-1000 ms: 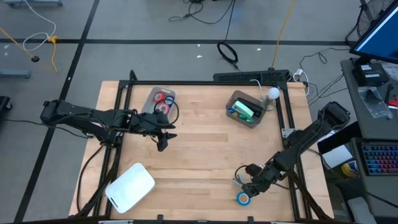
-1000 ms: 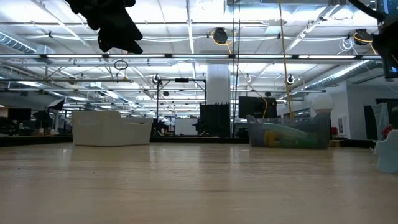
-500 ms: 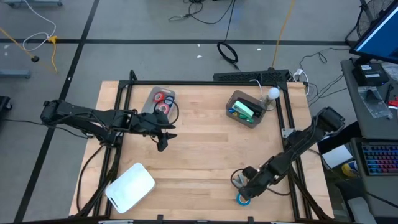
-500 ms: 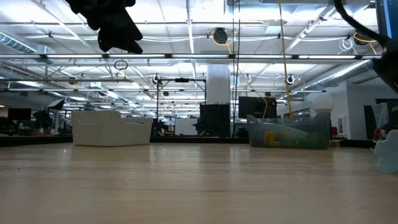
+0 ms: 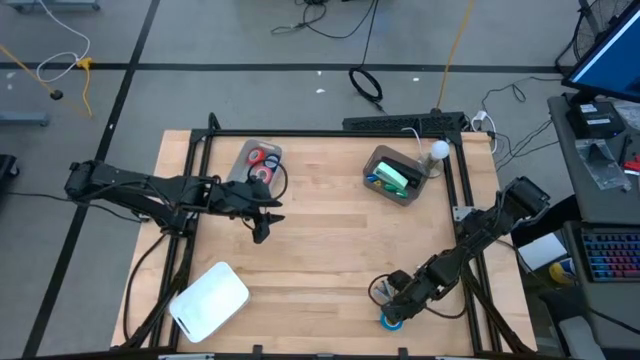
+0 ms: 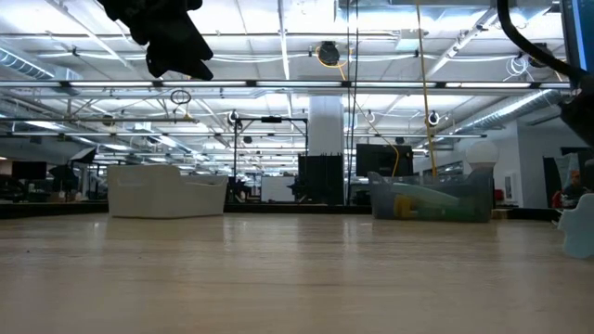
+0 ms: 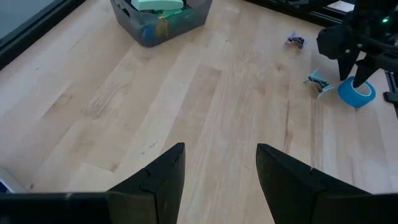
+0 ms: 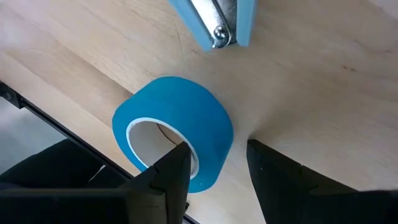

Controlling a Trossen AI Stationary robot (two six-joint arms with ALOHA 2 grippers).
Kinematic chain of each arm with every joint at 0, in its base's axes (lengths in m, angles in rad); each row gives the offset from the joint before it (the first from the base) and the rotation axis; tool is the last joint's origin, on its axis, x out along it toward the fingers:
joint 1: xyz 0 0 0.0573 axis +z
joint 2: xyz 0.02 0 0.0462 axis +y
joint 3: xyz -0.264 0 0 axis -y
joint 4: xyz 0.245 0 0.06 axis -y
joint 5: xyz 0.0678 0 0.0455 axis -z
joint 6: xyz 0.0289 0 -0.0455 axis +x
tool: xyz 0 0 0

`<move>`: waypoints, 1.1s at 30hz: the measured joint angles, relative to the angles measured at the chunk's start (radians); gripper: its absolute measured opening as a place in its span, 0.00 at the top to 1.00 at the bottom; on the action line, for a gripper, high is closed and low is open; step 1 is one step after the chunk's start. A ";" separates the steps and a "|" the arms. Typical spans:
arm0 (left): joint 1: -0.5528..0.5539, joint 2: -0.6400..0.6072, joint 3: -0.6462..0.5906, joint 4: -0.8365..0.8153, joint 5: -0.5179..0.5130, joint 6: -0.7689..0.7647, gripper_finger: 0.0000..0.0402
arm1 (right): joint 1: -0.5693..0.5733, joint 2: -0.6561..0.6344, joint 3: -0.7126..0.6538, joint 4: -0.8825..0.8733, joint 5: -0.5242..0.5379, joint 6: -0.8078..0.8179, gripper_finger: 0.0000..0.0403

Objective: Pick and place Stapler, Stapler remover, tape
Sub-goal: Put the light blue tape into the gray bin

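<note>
From above, my right pincer (image 5: 392, 310) is low over the near right corner of the counter (image 5: 330, 230), just above the blue tape roll (image 5: 391, 320) lying close to the edge; I judge I am lined up for a pick. A small stapler remover (image 5: 379, 291) lies just beside it. My left pincer (image 5: 262, 232) waits over the left half of the counter, near the clear tray (image 5: 243, 157) holding red tape rolls (image 5: 262, 158). I take that tray for the tape's destination. The grey bin (image 5: 378, 180) with the green stapler (image 5: 397, 177) stands at the far right, and a white box (image 5: 209, 299) sits at the near left.

From counter height, my left arm shows, hanging dark at the upper left, and part of my right arm at the upper right edge. The white box and the bin stand on the far line of the wood. The blue roll is not visible here.

Through my left wrist camera, my left fingers (image 7: 161, 180) stand spread with nothing between them. Well off across the wood are the bin, two claw-like removers, the blue roll and my other pincer over it.

Through my right wrist camera, my right fingers (image 8: 171, 171) are spread and not yet gripping. The blue roll (image 8: 186, 134) lies flat, touching the counter. One fingertip sits at its pale core, the other just outside its wall, so the roll's wall lies between them. A blue-handled remover (image 8: 214, 22) lies just beyond.
</note>
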 joint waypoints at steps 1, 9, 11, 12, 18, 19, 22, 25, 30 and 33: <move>0.000 0.000 0.000 0.000 0.000 0.000 0.51 | 0.000 -0.003 0.000 0.000 0.007 0.000 0.62; 0.000 0.000 0.000 0.000 0.000 0.000 0.51 | 0.001 -0.005 -0.002 -0.006 0.008 0.024 0.72; 0.000 0.000 0.000 0.000 0.004 0.001 0.51 | 0.002 -0.008 -0.002 -0.004 0.011 0.016 0.81; 0.000 0.000 0.000 0.000 0.012 0.001 0.51 | 0.002 -0.010 -0.002 -0.004 0.011 0.008 0.85; -0.009 0.000 0.000 0.001 0.074 0.001 0.51 | 0.001 -0.054 -0.008 0.041 0.035 -0.037 0.92; -0.012 0.000 0.000 0.002 0.080 0.001 0.51 | -0.001 -0.072 -0.009 0.066 0.044 -0.037 0.92; -0.027 0.000 0.000 0.015 0.087 0.005 0.51 | 0.000 -0.131 -0.006 0.197 0.117 -0.055 0.92; -0.046 0.000 0.000 0.070 0.088 0.021 0.51 | -0.026 -0.192 -0.006 0.316 0.270 -0.141 0.92; -0.071 0.000 0.000 0.223 0.090 0.063 0.51 | -0.147 -0.275 -0.004 0.410 0.467 -0.436 0.92; -0.083 0.002 0.000 0.313 0.090 0.111 0.51 | -0.240 -0.312 -0.004 0.447 0.494 -0.656 0.92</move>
